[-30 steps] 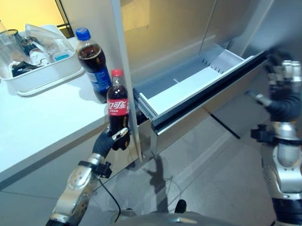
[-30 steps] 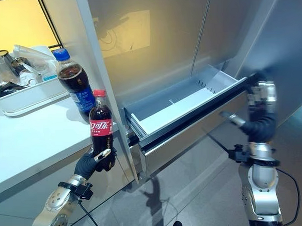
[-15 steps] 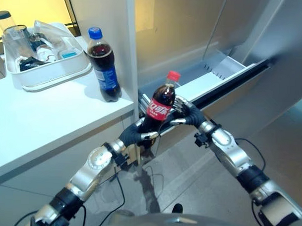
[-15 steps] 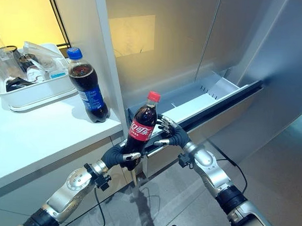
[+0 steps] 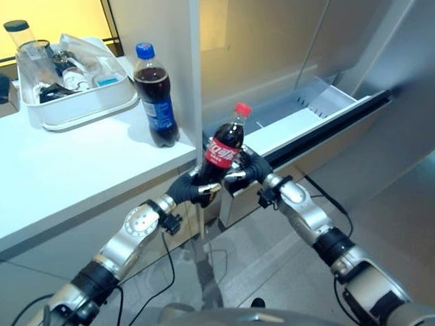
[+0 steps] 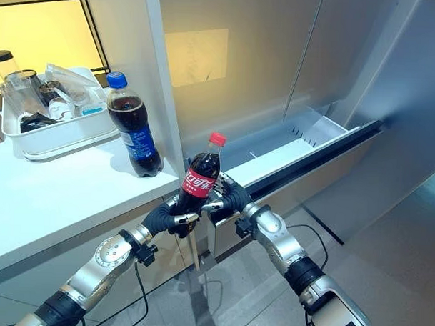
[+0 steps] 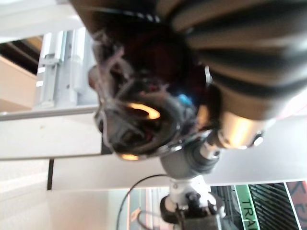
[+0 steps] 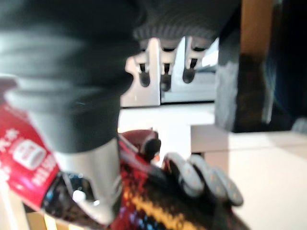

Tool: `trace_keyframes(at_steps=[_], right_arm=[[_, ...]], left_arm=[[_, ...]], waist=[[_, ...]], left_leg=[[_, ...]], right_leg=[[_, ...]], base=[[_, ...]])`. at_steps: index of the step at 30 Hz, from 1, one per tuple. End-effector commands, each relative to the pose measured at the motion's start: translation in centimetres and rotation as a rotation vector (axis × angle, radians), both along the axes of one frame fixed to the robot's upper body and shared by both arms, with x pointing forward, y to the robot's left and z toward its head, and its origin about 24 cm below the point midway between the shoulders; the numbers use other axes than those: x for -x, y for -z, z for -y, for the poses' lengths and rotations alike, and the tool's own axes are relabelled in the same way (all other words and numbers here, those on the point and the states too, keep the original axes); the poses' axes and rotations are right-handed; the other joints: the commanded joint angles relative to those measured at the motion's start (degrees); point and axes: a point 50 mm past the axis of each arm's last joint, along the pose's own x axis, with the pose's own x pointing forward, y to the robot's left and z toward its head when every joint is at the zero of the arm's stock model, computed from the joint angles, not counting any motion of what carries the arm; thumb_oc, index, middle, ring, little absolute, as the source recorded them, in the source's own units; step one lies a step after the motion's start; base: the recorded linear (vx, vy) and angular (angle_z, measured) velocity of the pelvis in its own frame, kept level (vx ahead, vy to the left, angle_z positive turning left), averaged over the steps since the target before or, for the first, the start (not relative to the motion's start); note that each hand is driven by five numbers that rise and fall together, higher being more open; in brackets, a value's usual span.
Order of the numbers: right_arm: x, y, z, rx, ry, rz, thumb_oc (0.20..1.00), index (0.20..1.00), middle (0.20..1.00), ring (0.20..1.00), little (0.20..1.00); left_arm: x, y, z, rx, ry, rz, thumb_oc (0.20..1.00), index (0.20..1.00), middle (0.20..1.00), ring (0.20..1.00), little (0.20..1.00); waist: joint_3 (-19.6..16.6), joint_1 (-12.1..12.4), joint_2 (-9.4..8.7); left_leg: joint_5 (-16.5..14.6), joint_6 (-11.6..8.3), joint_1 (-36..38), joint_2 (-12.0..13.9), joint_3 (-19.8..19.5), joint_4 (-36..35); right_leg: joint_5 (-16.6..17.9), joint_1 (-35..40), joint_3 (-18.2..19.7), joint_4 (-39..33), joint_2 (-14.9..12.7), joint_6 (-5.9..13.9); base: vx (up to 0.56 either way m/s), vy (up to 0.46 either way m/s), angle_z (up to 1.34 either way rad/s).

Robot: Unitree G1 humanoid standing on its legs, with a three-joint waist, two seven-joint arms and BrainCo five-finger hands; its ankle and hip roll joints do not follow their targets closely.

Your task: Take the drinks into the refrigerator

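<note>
Both hands are at the red bottle (image 6: 197, 181): the left hand (image 6: 167, 218) is curled round its base, the right hand (image 6: 229, 197) still open at its middle, apparently for a handover toward the open drawer (image 6: 289, 148). A blue bottle (image 6: 133, 135) is left at the counter (image 6: 52, 193) edge.

Two shiny robot arms with dark hands

Each arm is silver-grey with round joints and black bands. The left hand (image 6: 165, 218) and the right hand (image 6: 230, 198) wear dark ribbed covers. Their fingers (image 8: 189, 177) are silver with dark tips.
</note>
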Motion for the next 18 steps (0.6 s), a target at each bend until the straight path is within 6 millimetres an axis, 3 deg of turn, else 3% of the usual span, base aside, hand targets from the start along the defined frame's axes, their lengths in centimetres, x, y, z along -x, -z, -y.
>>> trace_keyframes(at_steps=[1,8,9,10,11,18], right_arm=[[-0.7,-3.4,-5.5,-0.101,-0.138,0.063,1.000,1.000,1.000,1.000,1.000],[-1.2,-4.0,-8.6,-0.111,-0.130,0.040,1.000,1.000,1.000,1.000,1.000],[-1.2,-4.2,-9.0,-0.109,-0.133,0.050,0.598,0.598,0.598,0.598,0.598],[-1.2,-4.2,-9.0,-0.109,-0.132,0.051,0.598,0.598,0.598,0.598,0.598],[-1.3,-4.6,-9.1,-0.096,-0.129,0.079,0.200,0.200,0.200,0.200,0.200],[-1.5,-5.7,-8.0,-0.214,-0.055,0.079,0.200,0.200,0.200,0.200,0.200]], left_arm=[[-0.6,-4.4,7.5,0.045,0.357,0.241,0.200,0.200,0.200,0.200,0.200],[-0.3,-4.5,9.7,0.038,0.447,0.234,0.200,0.200,0.200,0.200,0.200],[-0.2,-4.5,9.9,0.038,0.456,0.234,0.200,0.200,0.200,0.200,0.200],[-0.2,-4.5,9.8,0.037,0.456,0.234,0.200,0.200,0.200,0.200,0.200],[-0.2,-4.6,9.9,0.029,0.461,0.239,0.200,0.200,0.200,0.200,0.200],[0.0,-3.8,9.9,0.029,0.432,0.213,0.200,0.200,0.200,0.200,0.200]], waist=[[-1.07,1.66,1.17],[-1.36,2.27,1.17],[-1.40,2.31,1.11],[-1.38,2.31,1.08],[-1.35,2.32,1.06],[-1.41,2.25,0.60]], left_leg=[[-3.08,2.63,-1.45,-3.42,-1.91,0.01],[-2.97,2.59,-1.60,-3.28,-1.96,0.01],[-2.99,2.61,-1.61,-3.29,-1.99,0.01],[-2.99,2.61,-1.61,-3.29,-1.99,0.01],[-3.00,2.58,-1.61,-3.30,-1.96,0.01],[-2.82,2.69,-2.02,-3.33,-2.24,0.01]], right_leg=[[-7.13,3.26,-2.77,7.04,-0.31,2.39],[-7.14,3.54,-2.70,6.55,-0.14,2.34],[-7.12,3.55,-2.64,6.50,-0.12,2.33],[-7.12,3.55,-2.64,6.50,-0.12,2.33],[-7.12,3.52,-2.54,6.47,-0.07,2.31],[-6.99,3.38,-2.76,6.30,-0.18,2.42]], base=[[0.00,0.000,0.00],[0.01,-0.001,0.00],[0.00,0.000,0.00],[0.00,0.000,0.00],[0.00,0.000,0.00],[0.00,0.000,0.00]])
